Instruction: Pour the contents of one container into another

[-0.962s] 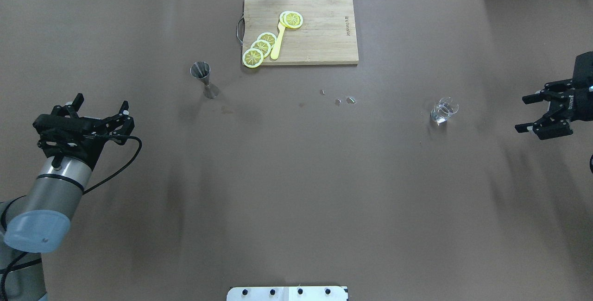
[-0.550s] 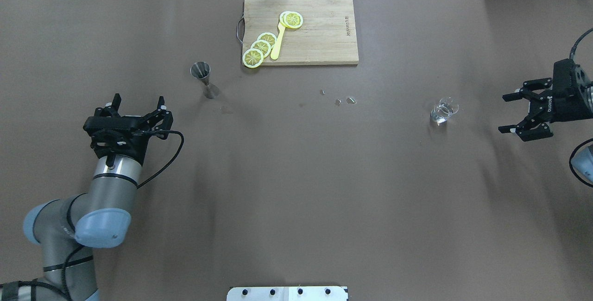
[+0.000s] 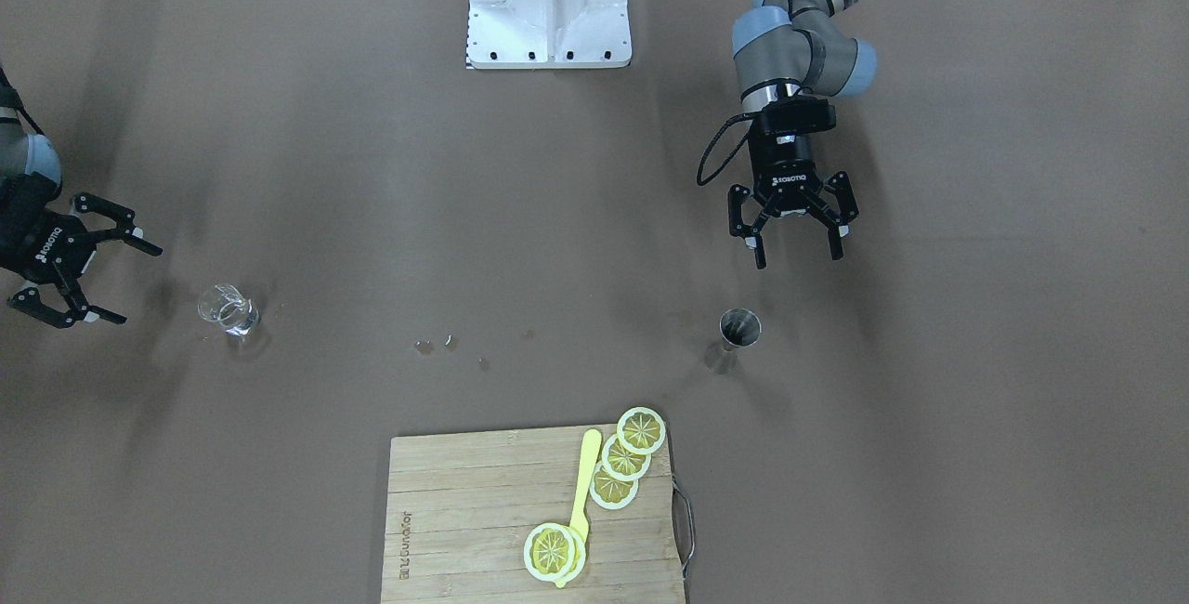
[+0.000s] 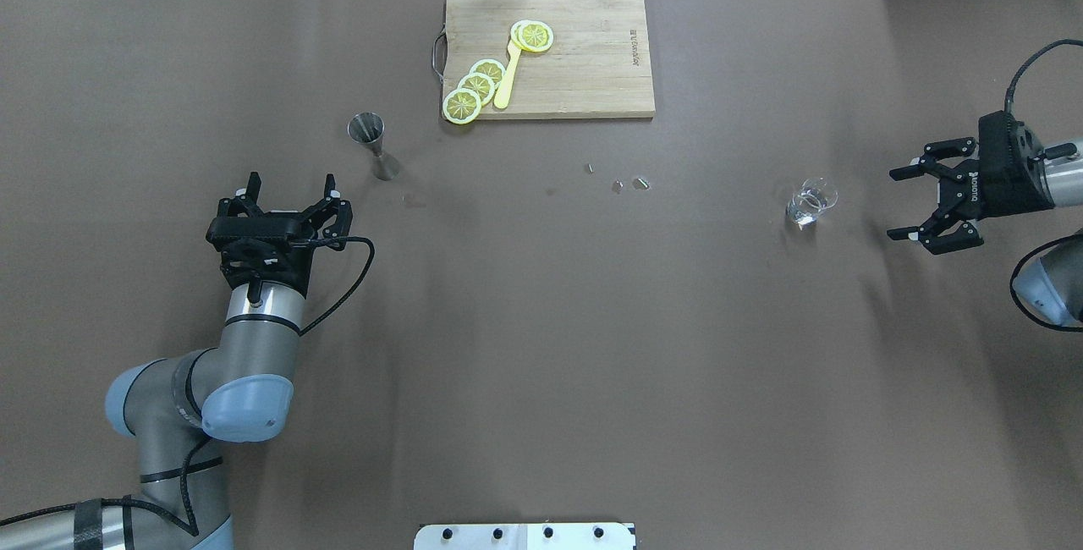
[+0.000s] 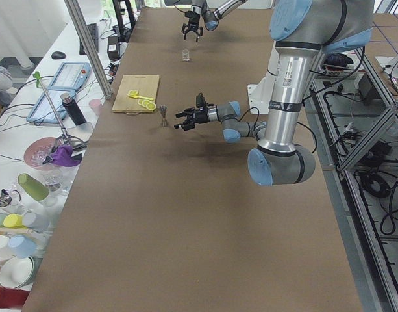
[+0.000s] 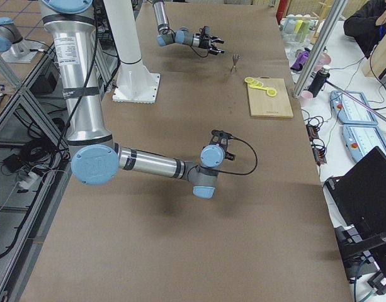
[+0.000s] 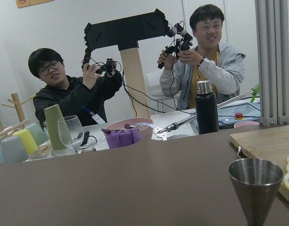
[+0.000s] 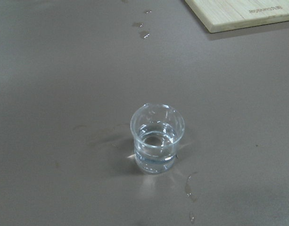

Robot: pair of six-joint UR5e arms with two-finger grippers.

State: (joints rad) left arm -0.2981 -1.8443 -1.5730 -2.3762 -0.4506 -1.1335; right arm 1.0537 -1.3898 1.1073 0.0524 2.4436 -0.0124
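The glass cup [image 8: 157, 139] stands upright on the table [image 4: 541, 347], about a third full of clear liquid. The steel jigger [image 4: 372, 144] stands near the cutting board [image 4: 584, 59]; its contents are hard to make out. The left gripper [image 4: 290, 190] is near the jigger and the right gripper [image 4: 901, 204] near the cup, both with jaws spread.

Clear cup [image 4: 810, 201], grey jigger [image 4: 369, 132]

My left gripper [image 4: 292, 184] hovers level, jaws spread wide, fingers aimed toward the cutting board [image 4: 584, 68] but well short of its handle-side corner. My right gripper [image 4: 897, 204], equally wide open, sits far off the board's opposite side, fingers pointing inward.
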